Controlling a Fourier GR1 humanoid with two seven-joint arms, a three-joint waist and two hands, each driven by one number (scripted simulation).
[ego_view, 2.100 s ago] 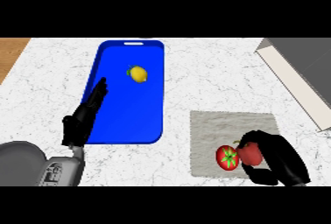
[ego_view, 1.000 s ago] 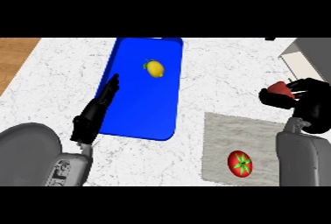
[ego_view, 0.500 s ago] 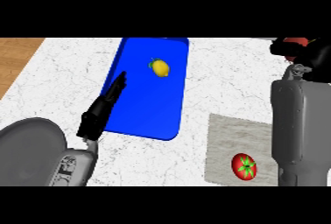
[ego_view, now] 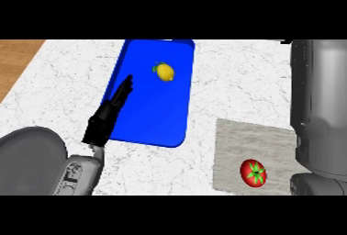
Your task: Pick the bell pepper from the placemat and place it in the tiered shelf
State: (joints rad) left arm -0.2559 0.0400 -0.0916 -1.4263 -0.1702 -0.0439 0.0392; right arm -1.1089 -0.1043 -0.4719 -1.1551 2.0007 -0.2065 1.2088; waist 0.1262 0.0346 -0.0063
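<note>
The grey placemat (ego_view: 252, 137) lies at the lower right of the counter with a red tomato (ego_view: 253, 173) on its near part. No bell pepper and no shelf show in the head view. My right forearm (ego_view: 318, 105) runs up the right side and leaves the view at the top, so its hand is hidden. My left hand (ego_view: 108, 114) is open, fingers straight, resting edge-up over the left rim of the blue tray (ego_view: 152, 114).
A yellow lemon (ego_view: 164, 72) lies in the far part of the blue tray. A strip of wooden surface (ego_view: 17, 59) shows at the far left beyond the white marble counter (ego_view: 237, 78).
My right arm has reached farther up and away, carrying its hand and the red thing it held out past the top edge. The left hand has kept its place.
</note>
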